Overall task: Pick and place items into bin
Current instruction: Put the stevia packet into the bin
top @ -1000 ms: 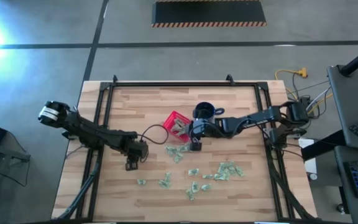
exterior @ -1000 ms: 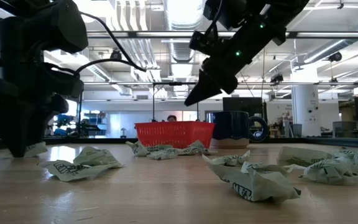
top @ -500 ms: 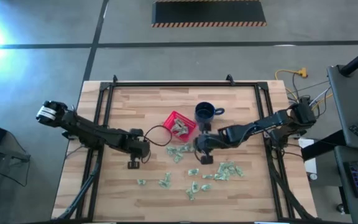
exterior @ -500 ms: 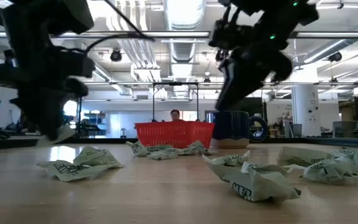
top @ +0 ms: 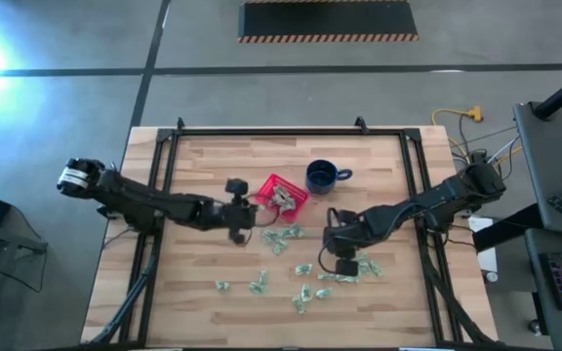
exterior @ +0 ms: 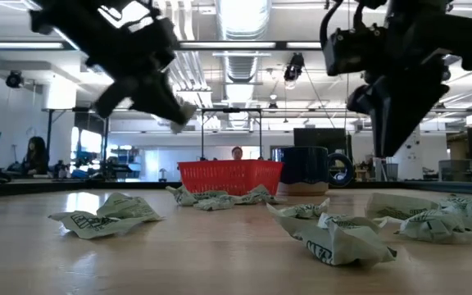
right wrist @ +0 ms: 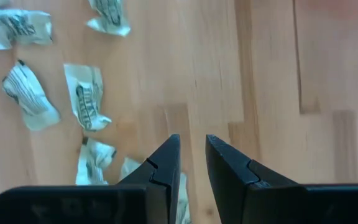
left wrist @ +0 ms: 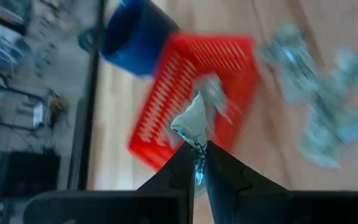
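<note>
A pale wooden table (top: 213, 161) framed by black rails carries the red bin (top: 279, 192) near its middle, a dark blue mug (top: 321, 176) just beside it, and many crinkled green-and-white items (top: 281, 237) scattered across the near half (some touching).

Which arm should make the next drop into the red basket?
The left. Its claw is shut on a wrapped piece and hangs just beside the red basket. The right claw is empty, slightly open, and out over the loose pieces on the table.
</note>
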Controlling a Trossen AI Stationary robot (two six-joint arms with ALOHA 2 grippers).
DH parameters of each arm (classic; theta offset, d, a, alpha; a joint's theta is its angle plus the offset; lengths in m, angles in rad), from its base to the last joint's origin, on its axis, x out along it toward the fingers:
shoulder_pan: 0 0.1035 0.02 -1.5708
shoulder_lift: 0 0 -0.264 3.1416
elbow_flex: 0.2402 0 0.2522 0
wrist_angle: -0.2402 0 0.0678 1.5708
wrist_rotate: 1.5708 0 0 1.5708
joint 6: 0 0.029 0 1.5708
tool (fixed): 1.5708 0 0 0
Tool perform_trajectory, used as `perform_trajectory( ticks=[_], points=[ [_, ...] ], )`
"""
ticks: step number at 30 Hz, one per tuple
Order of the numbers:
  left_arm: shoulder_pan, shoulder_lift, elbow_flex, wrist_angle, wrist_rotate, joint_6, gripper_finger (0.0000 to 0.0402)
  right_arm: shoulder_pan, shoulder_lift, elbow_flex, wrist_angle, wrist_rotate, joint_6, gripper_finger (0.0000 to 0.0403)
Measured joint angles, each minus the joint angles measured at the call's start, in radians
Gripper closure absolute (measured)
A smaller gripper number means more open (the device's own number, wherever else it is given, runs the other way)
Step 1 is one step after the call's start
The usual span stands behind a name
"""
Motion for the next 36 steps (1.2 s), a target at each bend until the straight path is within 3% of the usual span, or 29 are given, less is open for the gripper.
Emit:
perform_trajectory(
  ticks=[6, 15, 27, 36],
  points=[
    [0.138, 0.052, -0.001, 0.127, 0.172, 0.065, 0.0389, 0.021, 0.001, 0.0, -0.019, 0.0, 0.055, 0.0335],
    [0.241, 0.163, 0.016, 0.258, 0.204, 0.067, 0.0384, 0.063, 0.001, -0.003, -0.072, 0.0, 0.136, 0.0335],
    [0.256, 0.226, 0.038, 0.258, 0.228, 0.066, 0.026, 0.111, 0.002, -0.01, -0.173, 0.0, 0.263, 0.0335],
    [0.255, 0.192, 0.038, 0.256, 0.228, 0.037, 0.0237, 0.126, 0.004, -0.062, -0.167, 0.0, 0.318, 0.0335]
  ],
)
